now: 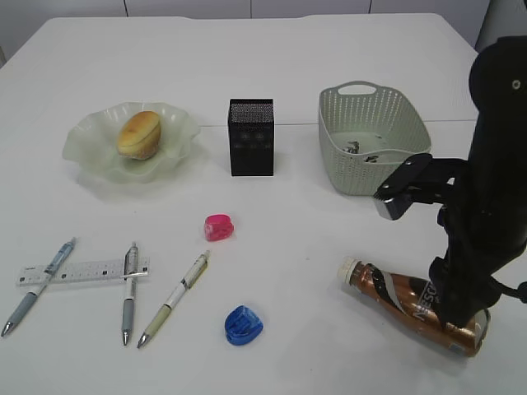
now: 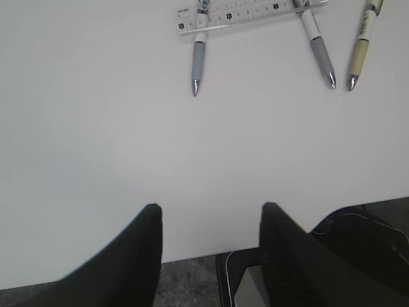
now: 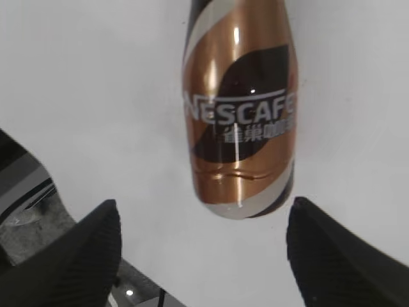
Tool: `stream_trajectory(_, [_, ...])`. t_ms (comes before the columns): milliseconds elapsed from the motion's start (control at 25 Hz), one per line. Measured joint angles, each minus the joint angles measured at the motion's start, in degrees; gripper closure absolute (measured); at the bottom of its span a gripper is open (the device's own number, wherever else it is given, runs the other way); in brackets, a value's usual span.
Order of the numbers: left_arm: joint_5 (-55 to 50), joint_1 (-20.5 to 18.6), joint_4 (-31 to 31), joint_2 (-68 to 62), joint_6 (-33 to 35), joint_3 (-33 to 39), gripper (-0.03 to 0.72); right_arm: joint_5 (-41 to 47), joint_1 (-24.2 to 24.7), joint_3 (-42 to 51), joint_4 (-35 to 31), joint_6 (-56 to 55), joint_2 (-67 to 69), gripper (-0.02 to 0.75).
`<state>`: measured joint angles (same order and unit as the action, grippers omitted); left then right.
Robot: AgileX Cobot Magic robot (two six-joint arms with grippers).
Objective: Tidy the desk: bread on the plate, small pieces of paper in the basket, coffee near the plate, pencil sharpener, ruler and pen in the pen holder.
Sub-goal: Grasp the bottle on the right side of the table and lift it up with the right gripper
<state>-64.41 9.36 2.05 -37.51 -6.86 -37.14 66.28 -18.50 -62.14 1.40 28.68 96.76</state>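
The coffee lies on its side at the near right of the surface, cap toward the middle, well apart from the plate, where the bread already sits. The right pincer is spread wide and empty, its fingers flanking the bottle's base without touching it. The bottle is round and glossy, so a closing finger that meets it off-centre would likely roll it or squirt it out, and the surface's edge is close behind. A grip at the base alone may let the cap end droop. The left pincer hangs half spread and empty near the front edge, short of the pens and ruler.
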Motion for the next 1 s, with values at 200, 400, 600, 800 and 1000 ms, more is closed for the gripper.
stream_trajectory(200, [0.00, 0.00, 0.00, 0.00, 0.00, 0.00, 0.328, -1.36, 0.00, 0.00, 2.66, -0.69, 1.53, 0.110])
stream_trajectory(400, [0.00, 0.00, 0.00, 0.00, 0.00, 0.00, 0.328, -1.59, 0.00, 0.00, 2.66, -0.83, 1.93, 0.150])
stream_trajectory(600, [0.00, 0.00, 0.13, 0.00, 0.00, 0.00, 0.328, -3.63, 0.00, 0.00, 2.71, -3.39, 2.06, 0.176])
stream_trajectory(800, [0.00, 0.00, 0.16, 0.00, 0.00, 0.00, 0.328, -4.13, 0.00, 0.00, 3.48, -5.93, 2.30, 0.144])
stream_trajectory(1000, [0.00, 0.00, 0.16, 0.00, 0.00, 0.00, 0.328, -4.35, 0.00, 0.00, 3.48, -6.29, 3.28, 0.139])
